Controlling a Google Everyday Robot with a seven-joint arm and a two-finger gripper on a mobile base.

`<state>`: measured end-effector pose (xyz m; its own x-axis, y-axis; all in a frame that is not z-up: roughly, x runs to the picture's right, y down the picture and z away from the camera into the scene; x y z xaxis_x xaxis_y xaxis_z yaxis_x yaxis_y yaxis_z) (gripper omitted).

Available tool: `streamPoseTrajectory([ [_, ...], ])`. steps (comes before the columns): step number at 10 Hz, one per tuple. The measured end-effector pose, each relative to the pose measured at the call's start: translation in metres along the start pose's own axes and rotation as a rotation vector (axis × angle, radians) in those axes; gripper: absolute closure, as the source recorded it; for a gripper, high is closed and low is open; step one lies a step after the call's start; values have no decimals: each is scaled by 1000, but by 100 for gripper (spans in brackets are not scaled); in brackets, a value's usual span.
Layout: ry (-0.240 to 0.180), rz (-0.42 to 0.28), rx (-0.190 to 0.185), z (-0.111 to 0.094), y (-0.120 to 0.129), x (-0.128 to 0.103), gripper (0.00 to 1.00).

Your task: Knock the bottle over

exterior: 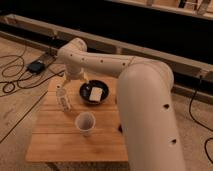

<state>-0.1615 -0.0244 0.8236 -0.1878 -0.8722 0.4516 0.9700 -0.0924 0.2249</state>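
Matt wooden table (pixel 57 137), translucent plastic bottle (pixel 63 100), smooth pale end effector (pixel 68 85) just above

Slim whitish bottle (pixel 63 99) standing, tool (pixel 71 84) just above

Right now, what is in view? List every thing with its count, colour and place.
bottle: one, whitish translucent, standing on the table's picture-left side
paper cup: one, white, table's middle
bowl: one, black, beside the bottle, toward the table's back
block: one, white, in the bowl
table: one, light wood
box: one, black, on the floor
cables: several, black, on the floor
arm: one, cream, arching over the table
hand: one, just above the bottle
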Motion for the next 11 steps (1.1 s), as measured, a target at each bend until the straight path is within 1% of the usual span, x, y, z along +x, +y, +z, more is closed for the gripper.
streamPoseTrajectory([
  [2, -5, 13, 20, -8, 11, -13, 20],
  [4, -8, 22, 31, -11, 18, -22, 20],
  [6, -3, 34, 29, -13, 27, -25, 20],
  [7, 14, 40, 12, -12, 34, -21, 20],
  [9, 44, 45, -10, -10, 41, -11, 20],
  [11, 74, 40, -17, -7, 38, 2, 20],
])
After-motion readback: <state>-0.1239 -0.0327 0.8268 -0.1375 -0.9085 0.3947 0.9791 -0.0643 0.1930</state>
